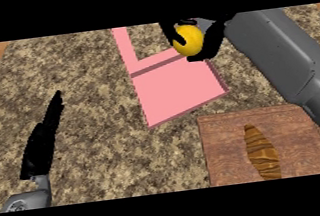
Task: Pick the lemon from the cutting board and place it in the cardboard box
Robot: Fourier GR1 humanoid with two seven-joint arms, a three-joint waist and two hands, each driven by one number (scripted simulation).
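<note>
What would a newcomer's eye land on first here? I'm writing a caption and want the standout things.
The bright yellow lemon stands out most, held in the curled black right hand at the top, over the far end of the pink box. Next comes the brown cutting board at lower right with a croissant on it. The left hand rests open at lower left.
</note>
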